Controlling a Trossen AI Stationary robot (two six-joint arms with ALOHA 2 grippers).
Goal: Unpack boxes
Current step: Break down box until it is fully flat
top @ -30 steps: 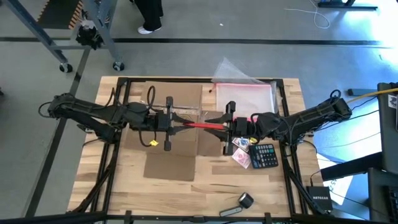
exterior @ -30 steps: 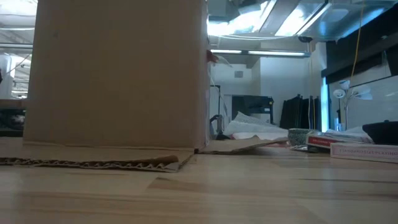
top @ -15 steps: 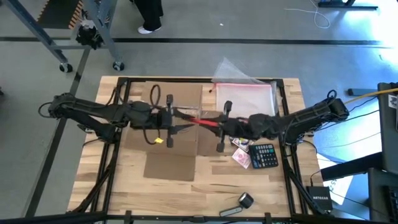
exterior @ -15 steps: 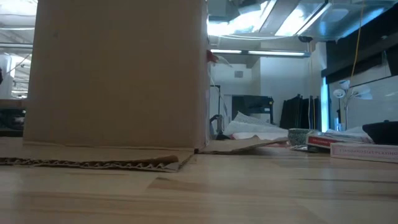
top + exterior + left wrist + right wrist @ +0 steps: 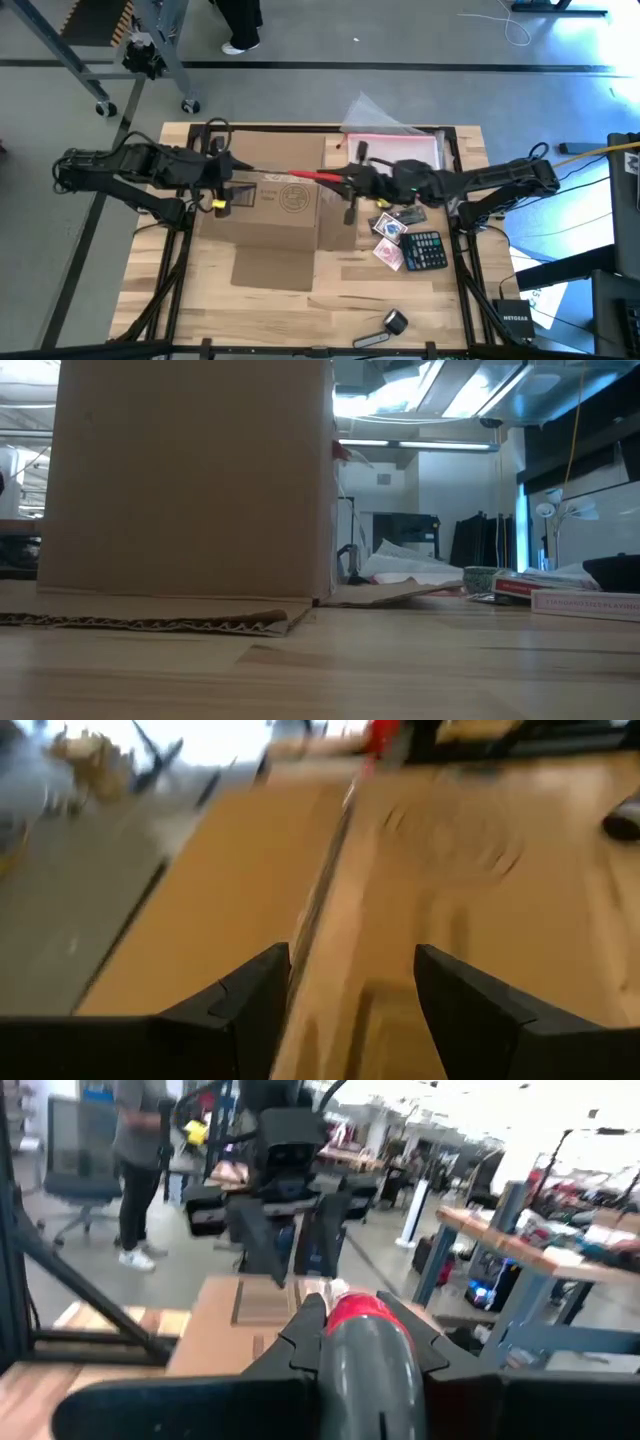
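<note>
The brown cardboard box (image 5: pixel 272 205) stands mid-table, a round print on its top; in the low view the box (image 5: pixel 190 480) fills the left. My left gripper (image 5: pixel 238 184) stands open at the box's left end, and in its wrist view its fingers (image 5: pixel 250 1005) flank a ridge of the box top (image 5: pixel 330 920); whether they touch it, I cannot tell. My right gripper (image 5: pixel 350 182) hangs over the middle of the box's right edge, shut on a thin red and grey tool (image 5: pixel 312 176). My right gripper pinches the tool's grey end (image 5: pixel 365 1370) between its two fingers (image 5: pixel 300 1335). The fingers come level from the table's right and lie along the tool. Its red part (image 5: pixel 352 1312) sticks out ahead toward the left, above the box top and clear of it.
A clear pouch with a pink-red edge (image 5: pixel 392 150) lies at the far right. Playing cards (image 5: pixel 388 232) and a calculator (image 5: pixel 425 250) lie right of the box. A flat cardboard flap (image 5: pixel 272 268) spreads toward the near edge, and a small black item (image 5: pixel 395 322) lies near the front.
My left gripper has opened, let go of the red tool and drawn back toward the table's left edge. My right gripper has shut further on the tool and carried it toward the far edge and a little left, above the box.
</note>
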